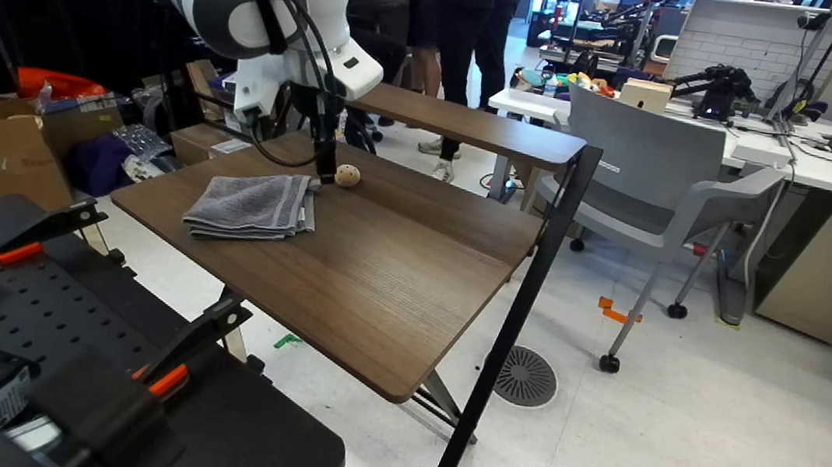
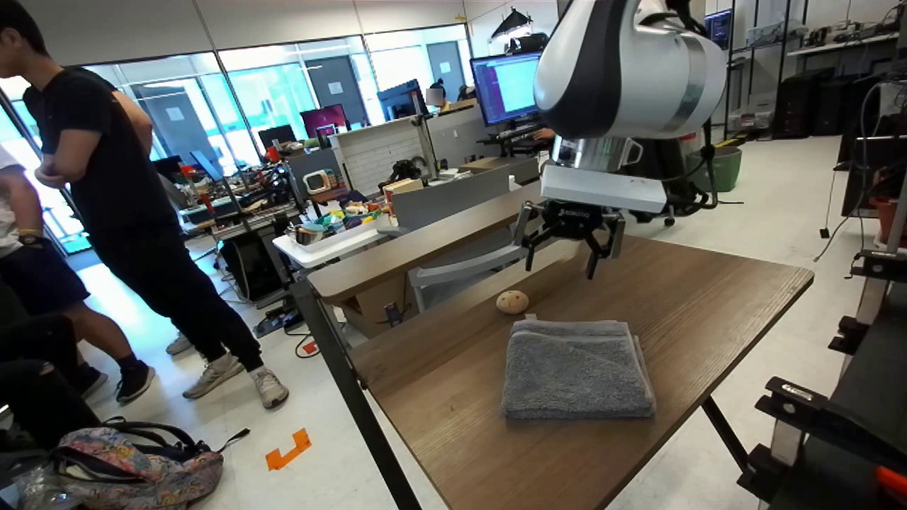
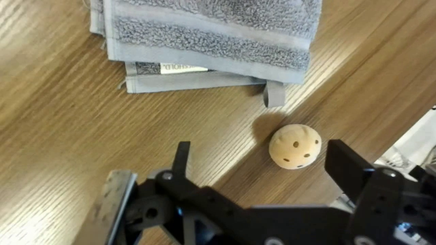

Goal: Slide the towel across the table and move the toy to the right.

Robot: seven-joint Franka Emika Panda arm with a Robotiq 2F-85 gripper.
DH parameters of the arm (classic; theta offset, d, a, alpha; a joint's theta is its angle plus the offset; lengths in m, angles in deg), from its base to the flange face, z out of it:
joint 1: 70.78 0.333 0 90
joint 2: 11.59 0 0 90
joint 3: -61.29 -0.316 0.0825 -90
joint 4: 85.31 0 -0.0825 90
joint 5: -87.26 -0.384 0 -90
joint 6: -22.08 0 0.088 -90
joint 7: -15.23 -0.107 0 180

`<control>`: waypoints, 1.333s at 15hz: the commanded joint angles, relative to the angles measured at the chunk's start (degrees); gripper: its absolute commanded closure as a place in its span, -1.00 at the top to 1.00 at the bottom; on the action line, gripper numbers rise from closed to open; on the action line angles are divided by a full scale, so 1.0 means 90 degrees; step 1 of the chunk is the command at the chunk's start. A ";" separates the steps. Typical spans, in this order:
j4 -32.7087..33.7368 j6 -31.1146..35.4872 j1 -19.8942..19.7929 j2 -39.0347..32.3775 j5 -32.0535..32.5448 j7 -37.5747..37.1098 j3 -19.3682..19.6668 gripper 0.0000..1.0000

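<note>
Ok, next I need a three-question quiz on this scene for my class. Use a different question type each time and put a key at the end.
1. Multiple choice. The towel is: (a) rolled up (b) folded in layers (c) spread out in a single layer.
2. Short answer. In the wrist view, what small part of the towel juts toward the toy?
3. True or false. The hand is open, holding neither the towel nor the toy.

Key:
1. b
2. A fabric loop.
3. True; both lie on the table.
</note>
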 commanded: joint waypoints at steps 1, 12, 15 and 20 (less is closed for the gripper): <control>0.0110 -0.0216 0.0379 0.0054 -0.0321 -0.0041 0.0349 1.00; 0.0956 -0.2572 0.0695 -0.0102 0.0585 0.0783 0.0892 1.00; 0.1177 -0.2852 0.0685 -0.0224 0.1000 0.1434 0.0888 1.00; 0.0917 -0.2694 0.0621 -0.0071 0.0717 0.1171 0.0858 1.00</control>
